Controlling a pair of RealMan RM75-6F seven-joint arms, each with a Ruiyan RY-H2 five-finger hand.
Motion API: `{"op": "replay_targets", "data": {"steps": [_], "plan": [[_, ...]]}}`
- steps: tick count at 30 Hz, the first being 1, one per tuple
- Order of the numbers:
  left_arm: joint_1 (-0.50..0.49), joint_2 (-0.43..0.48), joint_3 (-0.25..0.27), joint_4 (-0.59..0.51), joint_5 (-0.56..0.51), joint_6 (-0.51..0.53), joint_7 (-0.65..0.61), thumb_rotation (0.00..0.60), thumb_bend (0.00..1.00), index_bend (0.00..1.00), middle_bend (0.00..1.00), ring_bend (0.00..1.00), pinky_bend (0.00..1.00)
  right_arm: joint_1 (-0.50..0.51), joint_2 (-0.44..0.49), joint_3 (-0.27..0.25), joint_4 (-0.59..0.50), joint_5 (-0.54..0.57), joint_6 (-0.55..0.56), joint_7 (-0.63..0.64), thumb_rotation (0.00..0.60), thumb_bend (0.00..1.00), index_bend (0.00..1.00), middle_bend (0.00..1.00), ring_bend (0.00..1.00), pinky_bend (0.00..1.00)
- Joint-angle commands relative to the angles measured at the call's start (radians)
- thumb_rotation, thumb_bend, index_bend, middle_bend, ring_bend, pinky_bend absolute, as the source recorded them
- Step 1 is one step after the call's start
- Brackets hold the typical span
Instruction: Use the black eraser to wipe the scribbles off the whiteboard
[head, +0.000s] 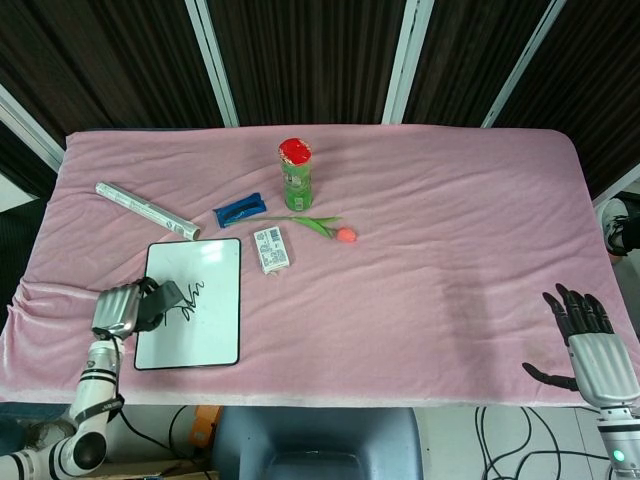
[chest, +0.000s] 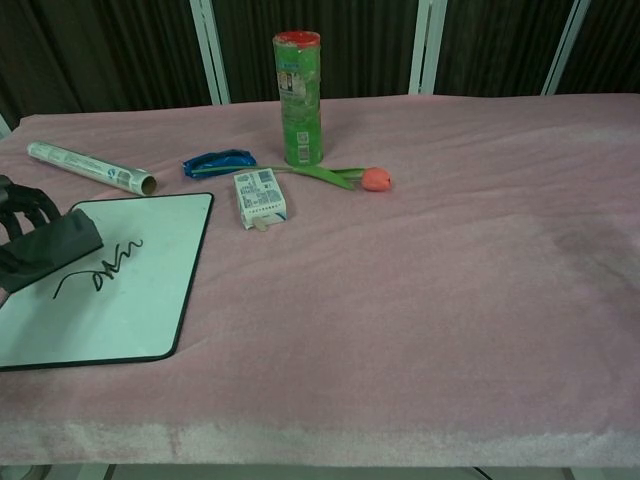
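The whiteboard (head: 200, 330) (chest: 120, 310) lies flat at the table's front left, with a black scribble (head: 194, 294) (chest: 105, 264) near its middle. My left hand (head: 118, 310) (chest: 14, 208) grips the black eraser (head: 163, 300) (chest: 48, 248) and holds it over the board's left part, just left of the scribble. Whether the eraser touches the board is unclear. My right hand (head: 590, 340) is open over the table's front right corner, fingers spread, holding nothing; the chest view does not show it.
Behind the board lie a rolled paper tube (head: 146, 209) (chest: 90, 166), a blue wrapper (head: 240, 209) (chest: 218, 161), a small white box (head: 271, 250) (chest: 260, 197), a tulip (head: 343, 233) (chest: 374, 179) and an upright green can (head: 296, 175) (chest: 299, 98). Pink cloth (head: 450, 250) covers the table.
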Motion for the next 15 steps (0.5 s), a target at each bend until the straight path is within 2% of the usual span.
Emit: {"op": "replay_targets", "data": {"steps": [1,9,15], "plan": [[-0.033,-0.004,0.026,-0.065,-0.029,-0.044,0.067,0.6,0.7,0.64,0.69,0.65,0.74,-0.001,0.002,-0.001,0.0,-0.001,0.001,0.005,0.6,0.26,0.0,0.0,0.0,0.11],[-0.066,-0.061,0.014,-0.039,-0.095,-0.027,0.123,0.6,0.7,0.64,0.69,0.65,0.74,-0.004,0.009,0.0,0.003,-0.002,0.008,0.026,0.6,0.26,0.0,0.0,0.0,0.11],[-0.093,-0.082,-0.004,-0.006,-0.189,-0.01,0.183,0.6,0.7,0.64,0.69,0.65,0.75,-0.006,0.012,0.001,0.004,-0.002,0.012,0.032,0.6,0.26,0.0,0.0,0.0,0.11]]}}
